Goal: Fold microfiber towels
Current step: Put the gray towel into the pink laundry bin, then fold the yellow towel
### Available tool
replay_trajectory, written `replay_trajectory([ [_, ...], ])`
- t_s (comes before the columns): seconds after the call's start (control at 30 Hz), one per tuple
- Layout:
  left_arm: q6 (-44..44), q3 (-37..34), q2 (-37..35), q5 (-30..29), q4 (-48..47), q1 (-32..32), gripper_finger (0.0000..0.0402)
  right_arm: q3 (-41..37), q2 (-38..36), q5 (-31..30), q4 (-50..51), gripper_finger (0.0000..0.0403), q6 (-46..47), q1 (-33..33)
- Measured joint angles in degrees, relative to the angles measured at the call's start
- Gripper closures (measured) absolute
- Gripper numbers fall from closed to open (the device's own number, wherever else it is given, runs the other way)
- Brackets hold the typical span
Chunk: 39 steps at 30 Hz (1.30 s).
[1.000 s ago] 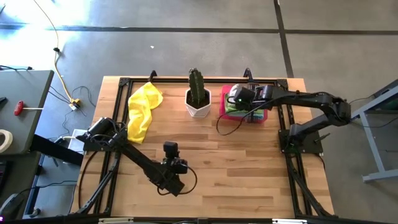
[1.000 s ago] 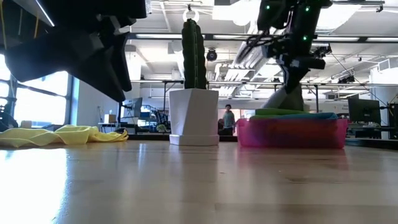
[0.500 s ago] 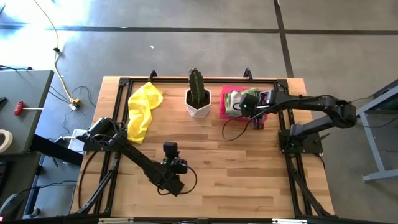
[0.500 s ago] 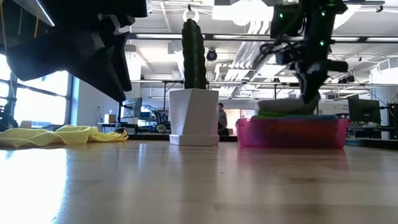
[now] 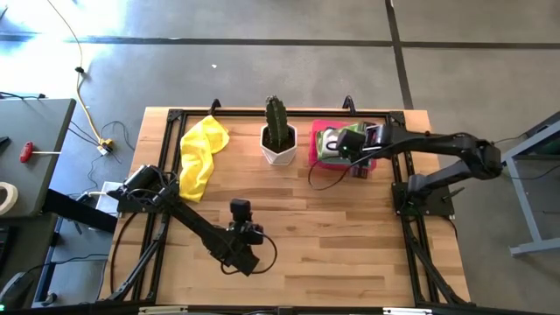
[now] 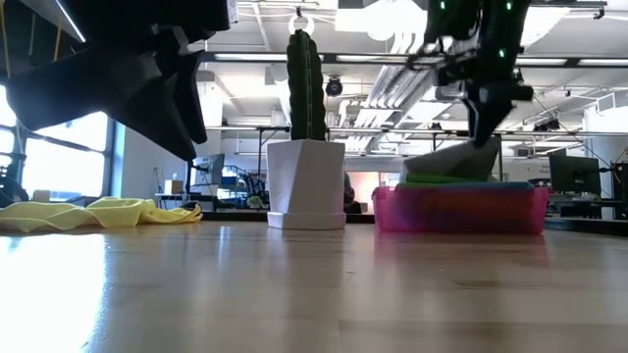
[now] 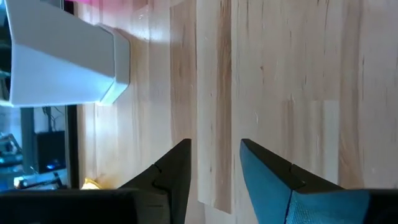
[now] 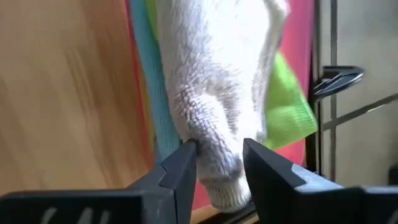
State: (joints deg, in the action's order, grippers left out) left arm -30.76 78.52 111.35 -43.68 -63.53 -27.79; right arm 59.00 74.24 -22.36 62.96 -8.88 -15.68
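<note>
A pink tray (image 5: 313,147) at the table's far right holds stacked towels. A grey one (image 8: 217,93) lies on top of a lime green one (image 8: 289,106) and a light blue one (image 8: 158,118). My right gripper (image 8: 217,149) hangs over the tray, open, with a raised fold of the grey towel (image 6: 456,162) between its fingers. A crumpled yellow towel (image 5: 199,153) lies on the table at the far left. My left gripper (image 7: 214,146) waits open over bare wood near the table's middle (image 5: 241,219). My right gripper comes at the grey towel from above, slanting in from the table's right. A bunched fold of the towel (image 8: 214,165) fills the gap between its two fingers. I cannot tell whether the fingers touch it. The rest of the towel rests on the stack in the tray.
A white pot with a cactus (image 5: 279,140) stands at the far middle, just left of the tray. A black frame (image 5: 398,118) runs around the tabletop. Bare wood stretches across the near half (image 5: 332,245).
My right gripper has moved a little toward the table's right edge over the tray, dipping toward the stack and rising again. The raised part of the grey towel has gone with it, while the towels beneath have stayed in the tray.
</note>
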Motion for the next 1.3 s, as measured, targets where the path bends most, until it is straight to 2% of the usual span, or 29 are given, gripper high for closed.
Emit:
replay_trajectory([
  [0.23,3.81,0.0,0.0,-1.15,-2.06,0.99,0.0275,5.99,-0.04,1.52,4.8,0.0277,8.57,2.92],
  [0.4,0.74,0.0,0.0,-3.42,-12.17,3.16,0.0275,5.41,-0.07,1.56,6.01,0.0277,12.7,6.54],
  [0.57,-5.45,-0.15,-0.04,-3.6,-24.77,5.69,0.0275,2.9,-0.07,0.99,2.4,0.0277,17.21,11.4],
  [0.63,-5.87,-1.54,-0.9,-2.93,-26.5,6.57,0.0275,1.36,-0.07,0.74,0.92,0.0277,18.51,13.62],
  [0.8,-1.78,-9.95,-9.67,4.62,-21.65,9.51,0.0275,-2.79,-0.07,0.55,-1.59,0.0277,23.29,19.58],
  [0.93,-1.96,-17.97,-20.42,6.38,-19.3,13.0,0.0275,-5.65,-0.09,-0.45,-3.31,0.0277,28.64,24.16],
  [1.03,-5.36,-24.25,-29.54,8.71,-14.98,18.18,0.0275,-7.65,-0.09,-2.51,-5.92,0.0277,34.31,27.58],
  [1.13,-14.92,-30.2,-36.93,10.4,-7.77,24.48,0.0275,-9.27,-0.09,-4.69,-10.26,0.0277,40.38,31.16],
  [1.2,-19.67,-34.02,-40.13,10.06,-2.31,27.87,0.0275,-10.03,-0.09,-6.96,-14.05,0.0277,42.62,33.79],
  [1.3,-20.23,-38.8,-41.99,7.57,4.14,32.13,0.0275,-11.56,-0.09,-11.73,-22.79,0.0277,42.38,37.78],
])
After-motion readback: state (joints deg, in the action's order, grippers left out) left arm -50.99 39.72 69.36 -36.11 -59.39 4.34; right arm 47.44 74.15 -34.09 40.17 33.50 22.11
